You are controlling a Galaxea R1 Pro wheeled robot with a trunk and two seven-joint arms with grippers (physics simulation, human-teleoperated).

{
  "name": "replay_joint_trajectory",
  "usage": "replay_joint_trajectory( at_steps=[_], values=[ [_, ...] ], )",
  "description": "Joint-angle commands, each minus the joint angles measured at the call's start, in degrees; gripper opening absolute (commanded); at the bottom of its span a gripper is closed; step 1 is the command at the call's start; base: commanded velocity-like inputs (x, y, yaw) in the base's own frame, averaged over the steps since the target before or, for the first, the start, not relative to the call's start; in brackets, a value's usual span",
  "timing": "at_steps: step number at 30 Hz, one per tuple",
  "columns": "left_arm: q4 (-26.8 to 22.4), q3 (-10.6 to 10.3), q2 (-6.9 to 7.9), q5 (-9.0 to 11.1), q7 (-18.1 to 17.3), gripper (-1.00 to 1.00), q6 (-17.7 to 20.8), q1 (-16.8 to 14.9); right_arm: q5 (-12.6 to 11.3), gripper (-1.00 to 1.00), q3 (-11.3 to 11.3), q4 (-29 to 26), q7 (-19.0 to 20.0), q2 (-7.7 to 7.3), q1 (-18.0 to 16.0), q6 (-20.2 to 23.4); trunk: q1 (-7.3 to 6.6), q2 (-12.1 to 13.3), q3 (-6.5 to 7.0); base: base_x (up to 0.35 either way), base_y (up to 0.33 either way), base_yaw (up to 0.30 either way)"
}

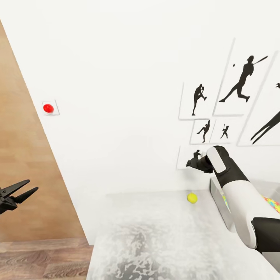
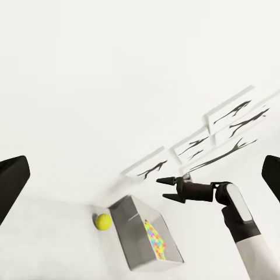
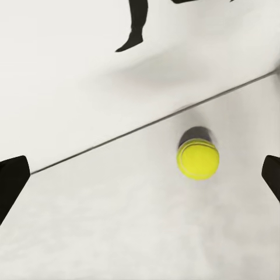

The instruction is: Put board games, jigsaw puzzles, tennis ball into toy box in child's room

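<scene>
Hovering above tennis ball (image 1: 191, 198) on table (image 1: 155, 241), right gripper (image 1: 189, 163) fingers apart, left gripper (image 1: 31, 186) fingers spread

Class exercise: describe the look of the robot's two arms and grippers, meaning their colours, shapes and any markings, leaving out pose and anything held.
The right arm has glossy white rounded shells with black joint sections and a pale grey oval panel near the wrist. The right gripper is black, with two pointed fingers. The left gripper is also black, with two tapering, pointed fingers.

Bright, even, washed-out light floods the plain white wall (image 1: 116, 77); glare bleaches the pale grey speckled table top (image 1: 155, 241). A small soft shadow hugs the little yellow-green ball (image 3: 198, 159). Wall pictures stretch near the left wrist view's edge.
</scene>
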Motion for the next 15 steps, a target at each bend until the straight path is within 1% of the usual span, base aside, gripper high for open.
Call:
replay_joint_trajectory(
  at_steps=[1, 9, 11, 13, 14, 15],
  values=[
    [0.0, 0.0, 0.01, 0.0, -0.2, 1.00, 0.2, -0.1, -0.6, 1.00, 0.1, 0.0, -0.5, -0.03, -0.1, 0.1, 0.04, -0.1, -0.20, 0.001, -0.001, -0.045],
    [-0.6, 0.1, 0.11, 0.1, -0.9, 1.00, 0.3, 0.0, -0.6, 1.00, 0.1, 0.0, -0.5, -0.03, -0.1, 0.1, 0.04, -0.1, -0.88, 0.000, 0.000, -0.113],
    [-1.2, 0.1, 0.13, 0.1, -2.1, 1.00, 0.4, 0.1, -0.6, 1.00, 0.1, 0.0, -0.6, -0.01, -0.1, 0.1, 0.04, -0.1, -1.05, 0.000, 0.000, -0.134],
    [-2.8, 0.1, 0.16, 0.1, -5.1, 1.00, 0.4, 0.8, -0.6, 1.00, 0.1, 0.0, -0.6, 0.00, -0.1, 0.1, 0.04, -0.1, -1.23, 0.000, 0.000, -0.136],
    [-3.4, 0.1, 0.18, 0.1, -6.0, 1.00, 0.4, 1.2, -0.6, 1.00, 0.1, 0.0, -0.6, 0.01, -0.1, 0.1, 0.04, -0.1, -1.32, 0.000, 0.000, -0.137],
    [-4.7, 0.1, 0.27, 0.1, -7.8, 1.00, 0.5, 2.0, -0.6, 1.00, 0.1, 0.0, -0.6, 0.01, -0.1, 0.1, 0.04, -0.1, -1.41, 0.000, 0.000, -0.138]
  ],
)
